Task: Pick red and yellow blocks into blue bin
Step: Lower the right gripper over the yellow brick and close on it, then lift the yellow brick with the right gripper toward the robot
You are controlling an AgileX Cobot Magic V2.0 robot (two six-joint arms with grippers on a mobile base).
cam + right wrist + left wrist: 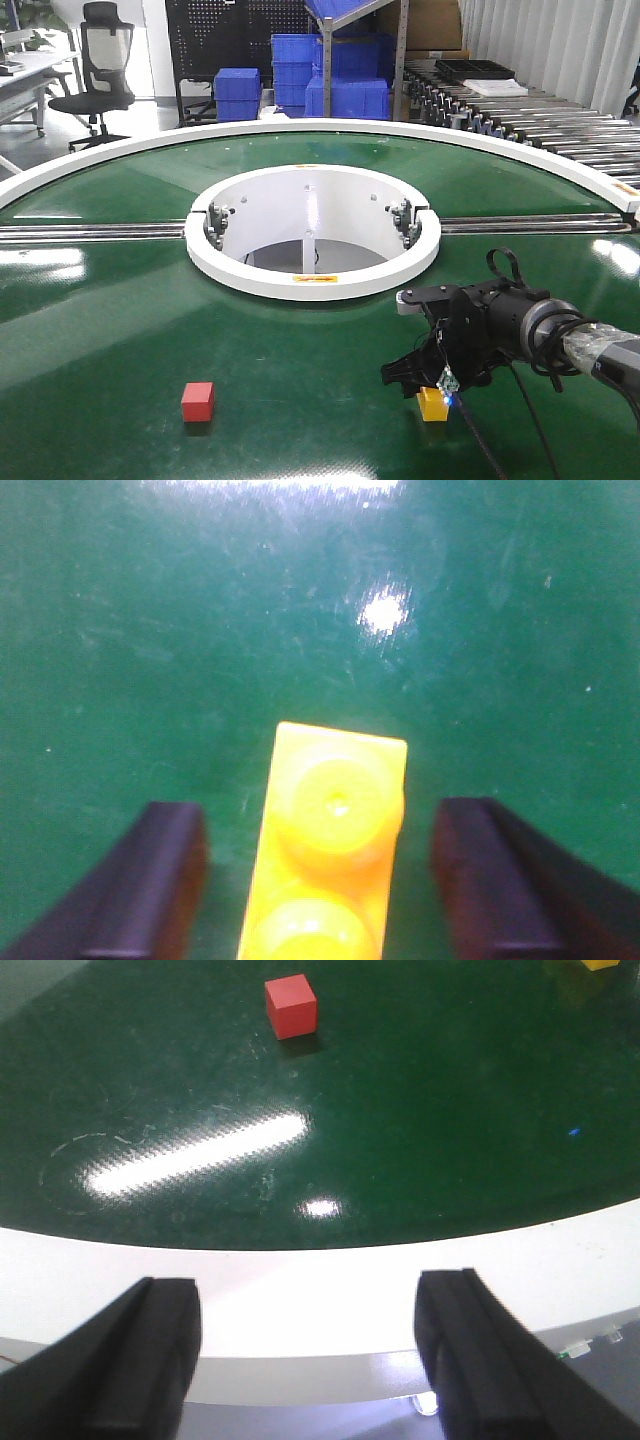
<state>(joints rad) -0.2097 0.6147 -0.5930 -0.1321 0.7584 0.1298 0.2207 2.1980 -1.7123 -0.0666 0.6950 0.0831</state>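
Across the front view spreads a round green table (120,330), glossy and edged by a white rim (300,130). At its middle sits a white ring-shaped hub (312,283), open at the centre. Blue crates (345,85) are stacked on the floor and on shelves behind the table, well away from the blocks.

From the right edge the right arm (560,335) reaches in low over the near side of the table. The right gripper (320,890) points down with its jaws apart. One dark finger (150,890) stands on each side of the brick, with a strip of green showing between each finger and the plastic. The left gripper (310,1360) hangs over the white rim at the table's near edge, its jaws also spread wide and holding nothing.

The yellow brick (325,850) lies on the green surface, studs up, lengthwise between the right fingers. The red cube (197,400) rests alone on the table to the left, well apart from the brick and from both grippers.
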